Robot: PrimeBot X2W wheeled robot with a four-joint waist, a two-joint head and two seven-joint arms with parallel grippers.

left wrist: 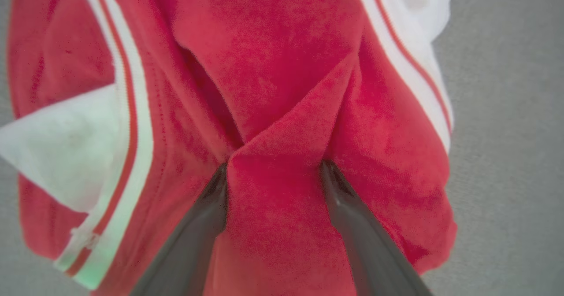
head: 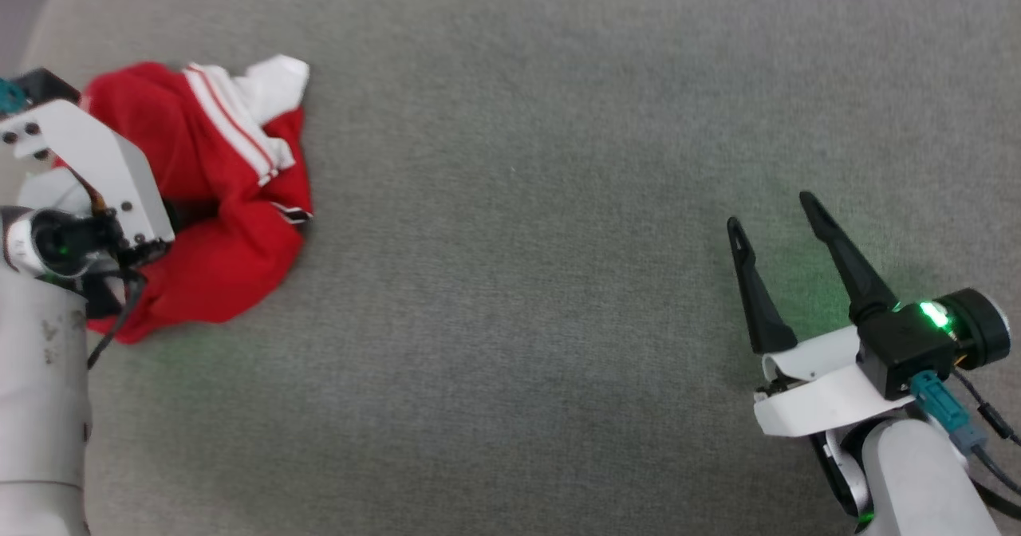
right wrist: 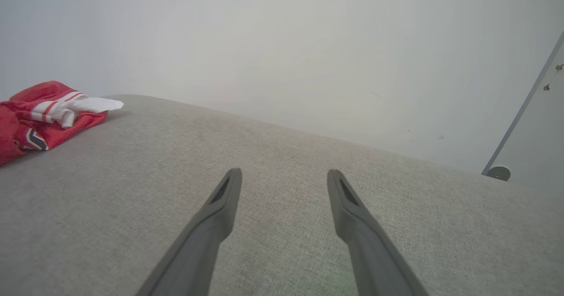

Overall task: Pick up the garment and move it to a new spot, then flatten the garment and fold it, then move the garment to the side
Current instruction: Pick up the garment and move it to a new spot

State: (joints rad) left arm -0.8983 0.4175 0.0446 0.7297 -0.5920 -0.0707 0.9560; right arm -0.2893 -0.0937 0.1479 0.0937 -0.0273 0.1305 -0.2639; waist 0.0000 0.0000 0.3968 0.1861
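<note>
Head view, near right: right gripper, two long dark fingers on a white and black wrist, hangs over a grey woven fabric surface. Its fingers are spread wide with nothing between them.
Right gripper to cloth: well apart. The crumpled bright red jersey garment lies far off to its left.
Left edge, a little farther: the left arm's pale forearm and white wrist bracket reach in over the near left part of the garment and hide some of it.
Left gripper: in the left wrist view both dark fingers are set wide apart. Their tips are sunk into the red cloth, with a raised fold of it standing between them. The jaws are not pinched on that fold.
Garment, place: far left of the surface, close to its left edge, lying in a loose heap.
Garment, look: soft red body with deep creases and white sleeves edged in red-and-white stripe trim. One white sleeve pokes out at the heap's far right end. A small black-and-white patch shows on its right edge, too folded to read.
Far: in the right wrist view a plain pale wall rises beyond the surface's far edge.
</note>
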